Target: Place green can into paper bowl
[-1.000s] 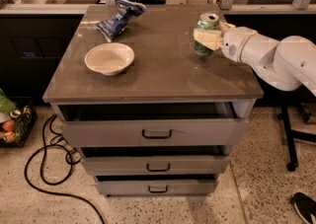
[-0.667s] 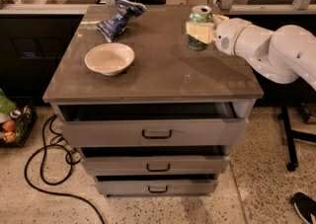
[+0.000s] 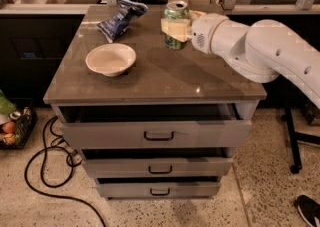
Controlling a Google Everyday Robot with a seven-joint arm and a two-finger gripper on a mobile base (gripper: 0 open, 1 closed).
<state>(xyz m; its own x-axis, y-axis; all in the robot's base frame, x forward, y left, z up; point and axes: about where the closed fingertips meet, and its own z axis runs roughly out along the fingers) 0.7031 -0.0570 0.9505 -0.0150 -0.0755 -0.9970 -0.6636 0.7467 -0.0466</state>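
The green can (image 3: 175,42), slim with a silver top and pull tab, is held upright in my gripper (image 3: 176,29) above the back middle of the cabinet top. The pale fingers (image 3: 176,30) are shut around the can's middle. My white arm (image 3: 250,48) reaches in from the right. The paper bowl (image 3: 111,59), shallow, off-white and empty, sits on the left part of the grey cabinet top (image 3: 190,78), to the left of the can and nearer the front.
A blue-and-white snack bag (image 3: 121,17) lies at the back left of the cabinet top, behind the bowl. The top drawer (image 3: 157,130) is pulled slightly open. A black cable (image 3: 42,171) lies on the floor at left, near a basket (image 3: 12,126).
My gripper has carried the green can to the left and a little up, from the right side of the cabinet top toward the middle, closer to the paper bowl.
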